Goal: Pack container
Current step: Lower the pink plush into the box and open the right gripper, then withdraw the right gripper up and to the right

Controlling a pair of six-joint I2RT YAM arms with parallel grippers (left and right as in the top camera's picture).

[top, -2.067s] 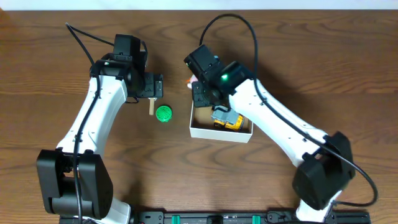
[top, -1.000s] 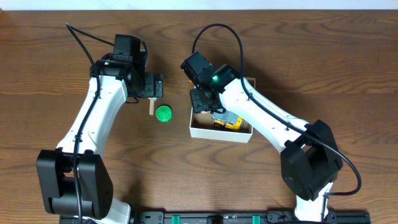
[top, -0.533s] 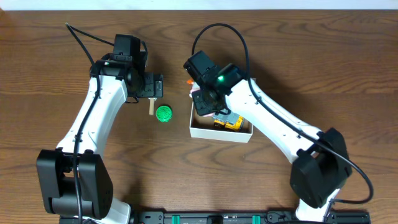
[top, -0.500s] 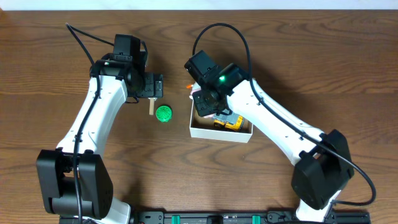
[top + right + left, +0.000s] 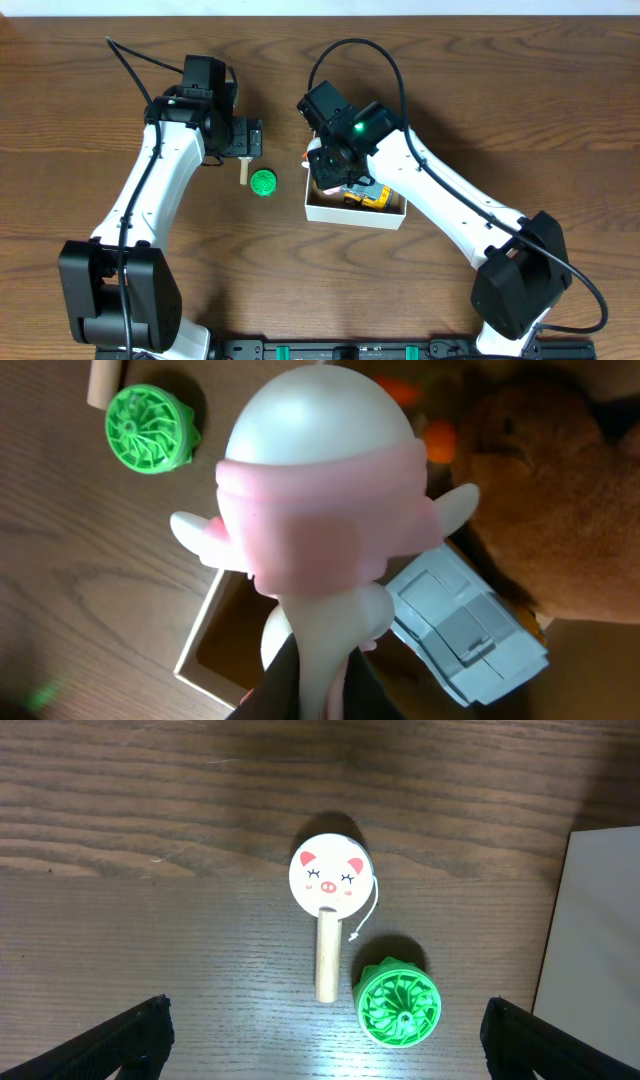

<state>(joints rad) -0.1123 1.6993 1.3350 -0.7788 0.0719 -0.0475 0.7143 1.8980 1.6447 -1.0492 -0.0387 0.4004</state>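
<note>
- Right gripper (image 5: 328, 166) has shifted slightly toward the lower frame since a second ago and is now over the upper left corner of the container (image 5: 356, 218). Left arm unchanged.
- Right gripper is clenched on the stem of a white-and-pink figure (image 5: 318, 510) (smooth rounded head, pink band, stubby side arms). The figure is above the container's left wall; can't tell if it touches the floor.
- Container sits at centre of the overhead frame, with low white walls and brown cardboard inside. It holds a blocky grey-and-yellow toy truck (image 5: 468, 622).
- Left gripper (image 5: 246, 140) is spread wide and holds nothing. Below it lie a wooden pig-face paddle (image 5: 327, 880) and a ribbed green disc (image 5: 398, 1006), just beside each other on the wood-grain table (image 5: 150, 840), left of the container.
- Brown fuzzy thing (image 5: 560, 490) with orange bits, upper right of the right wrist view, is partly cut off; can't identify.
- Right arm hides much of the container in the overhead view.
</note>
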